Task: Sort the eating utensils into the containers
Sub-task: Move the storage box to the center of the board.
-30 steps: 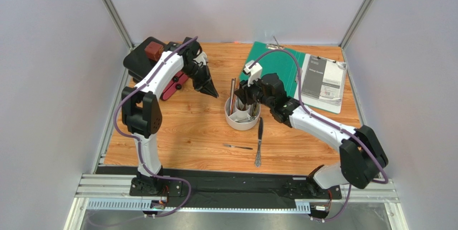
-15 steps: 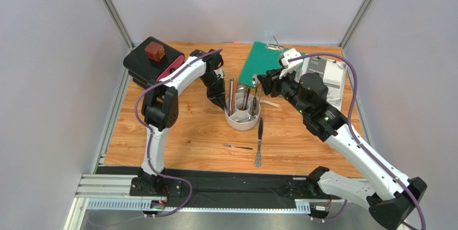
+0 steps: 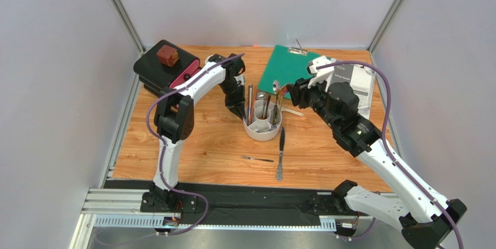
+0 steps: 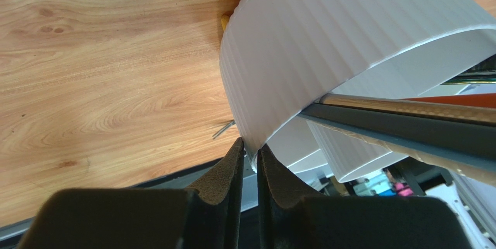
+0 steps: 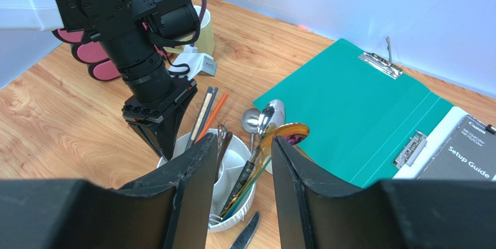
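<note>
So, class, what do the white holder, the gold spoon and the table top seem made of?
The holder: matte white, ribbed wall, plastic or ceramic. The gold spoon: probably polished metal, mirror-like sheen. The table top: wood or laminate, visible grain.

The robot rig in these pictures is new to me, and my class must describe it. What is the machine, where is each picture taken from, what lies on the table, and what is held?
Two robot arms are bolted at the near edge of a wooden table. One picture looks down from above; the other two come from a camera on each wrist, so dark fingers fill the foreground. A round white holder stands mid-table with spoons and chopsticks in it. A knife and a small silver utensil lie in front of it; a green clipboard and a booklet lie behind. The left gripper pinches the holder's rim. The right gripper hangs open near it, holding nothing.
</note>
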`<action>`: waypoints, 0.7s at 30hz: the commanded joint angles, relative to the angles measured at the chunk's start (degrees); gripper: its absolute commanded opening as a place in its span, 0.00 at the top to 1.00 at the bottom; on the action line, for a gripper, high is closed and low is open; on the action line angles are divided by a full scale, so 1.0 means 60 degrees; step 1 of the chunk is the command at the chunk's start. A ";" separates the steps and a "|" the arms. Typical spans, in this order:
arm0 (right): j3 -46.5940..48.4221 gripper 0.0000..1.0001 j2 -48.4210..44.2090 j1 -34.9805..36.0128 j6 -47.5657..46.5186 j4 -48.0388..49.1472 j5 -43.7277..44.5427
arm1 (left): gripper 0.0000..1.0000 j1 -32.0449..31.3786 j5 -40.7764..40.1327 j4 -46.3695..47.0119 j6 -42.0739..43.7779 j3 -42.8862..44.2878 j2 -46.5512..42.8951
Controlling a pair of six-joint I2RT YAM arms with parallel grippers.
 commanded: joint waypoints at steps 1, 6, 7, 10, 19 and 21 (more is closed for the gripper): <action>-0.0103 0.56 -0.0367 -0.0076 0.0094 -0.0143 0.0334 | 0.82 -0.0183 -0.2142 -0.0013 0.0496 -0.0089 0.0057; -0.0206 0.56 -0.0543 -0.0163 0.0226 -0.0274 0.0422 | 0.93 -0.0316 -0.2423 0.0133 0.0510 -0.0206 0.0086; -0.0221 0.56 -0.0558 -0.0164 0.0226 -0.0318 0.0423 | 0.96 -0.0316 -0.2452 0.0162 0.0510 -0.0206 0.0086; -0.0221 0.56 -0.0617 -0.0222 0.0226 -0.0421 0.0481 | 1.00 -0.0345 -0.2773 0.0177 0.0540 -0.0163 0.0042; -0.0455 0.56 -0.0705 -0.0295 0.0343 -0.0685 0.0569 | 1.00 -0.0330 -0.4078 -0.0671 0.0803 0.0628 -0.0441; -0.0630 0.56 -0.0705 -0.0281 0.0387 -0.0670 0.0554 | 1.00 -0.0330 -0.4531 -0.0906 0.0935 0.0935 -0.0485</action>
